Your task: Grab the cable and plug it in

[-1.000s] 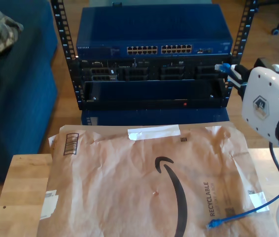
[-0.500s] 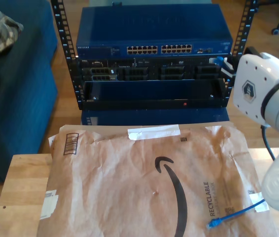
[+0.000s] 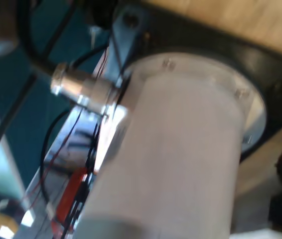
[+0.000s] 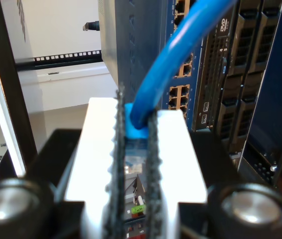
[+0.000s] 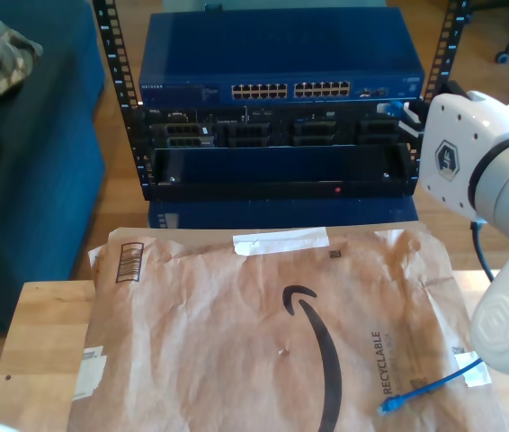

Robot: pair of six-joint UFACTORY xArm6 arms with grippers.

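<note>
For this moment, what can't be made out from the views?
- First wrist view: blurred close-up of an arm housing; my first hand's state cannot be told.
- Exterior view: the white arm partly hides my second hand and the plug it holds.
- Exterior view: the switch ports are too small to tell which is targeted.
- Exterior view: the cable runs behind the arm.

The exterior camera looked from above the desk toward the rack; the second wrist camera faced that rack's ports closely.
</note>
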